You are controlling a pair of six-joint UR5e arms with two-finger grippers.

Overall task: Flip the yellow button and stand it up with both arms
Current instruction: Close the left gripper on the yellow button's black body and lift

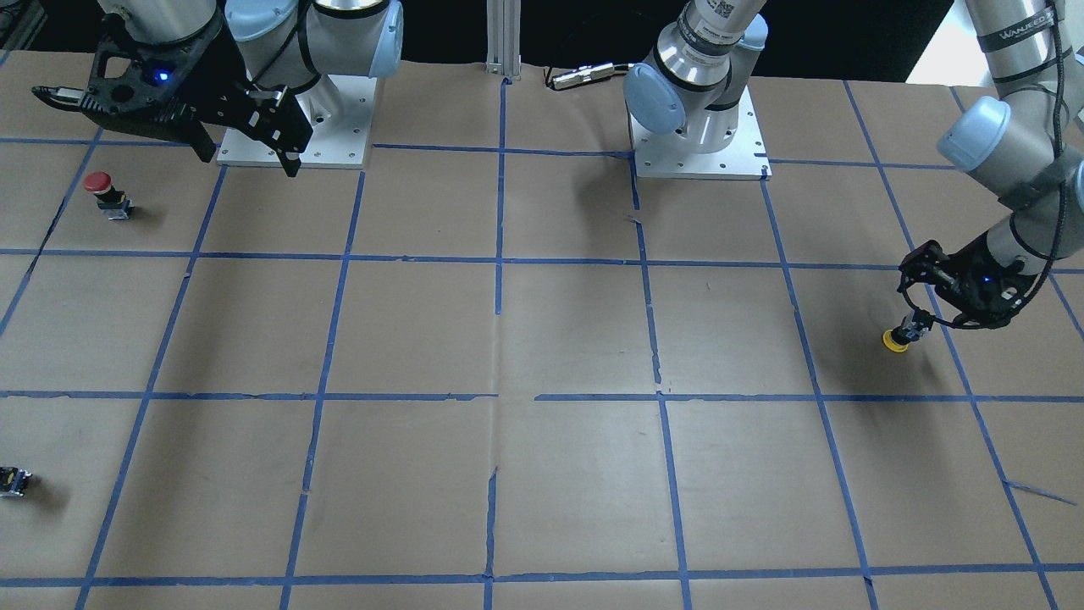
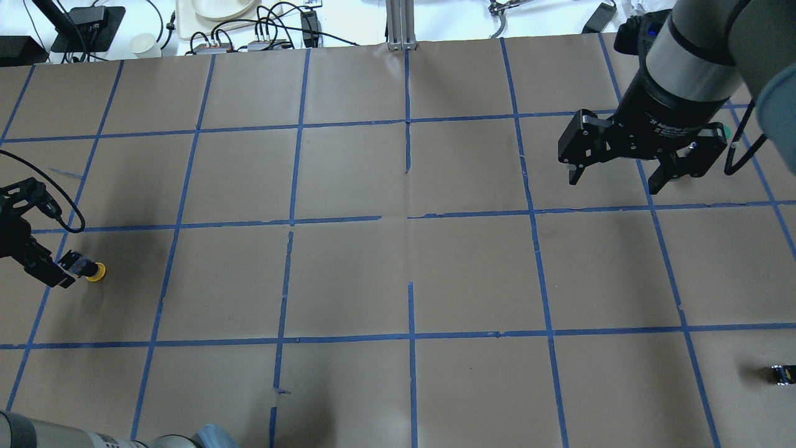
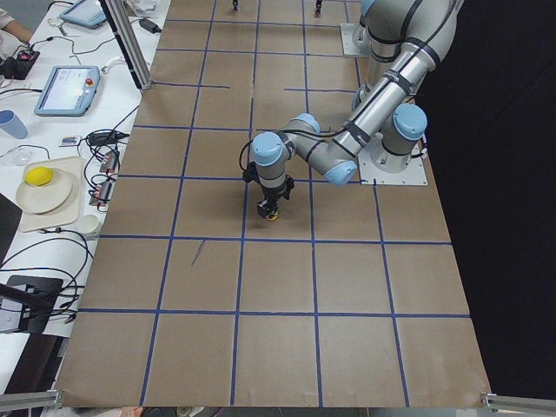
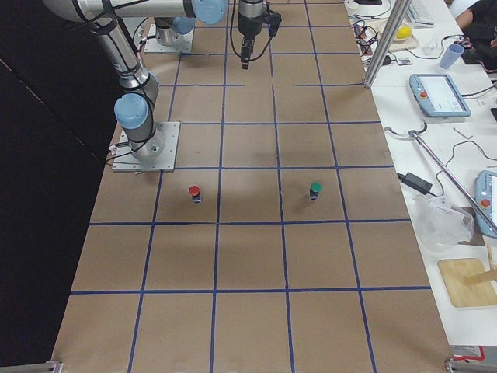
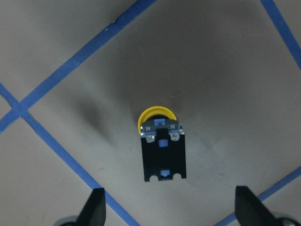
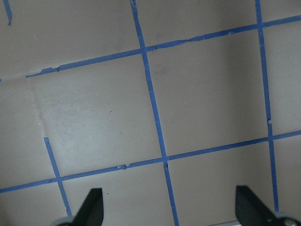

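Observation:
The yellow button (image 5: 162, 146) lies on the brown paper with its yellow cap pointing away from my left gripper and its black body toward it. It also shows in the front view (image 1: 903, 334) and the overhead view (image 2: 89, 270). My left gripper (image 5: 170, 211) is low over the table right behind the button, jaws wide open, fingers on either side and not touching it. It also shows in the front view (image 1: 923, 318). My right gripper (image 2: 615, 180) hangs open and empty high over the far right part of the table, and its wrist view shows only bare paper and tape.
A red-capped button (image 1: 102, 190) stands near the right arm's base. A green-capped button (image 4: 315, 189) stands on the same side. Blue tape lines grid the table (image 1: 542, 339).

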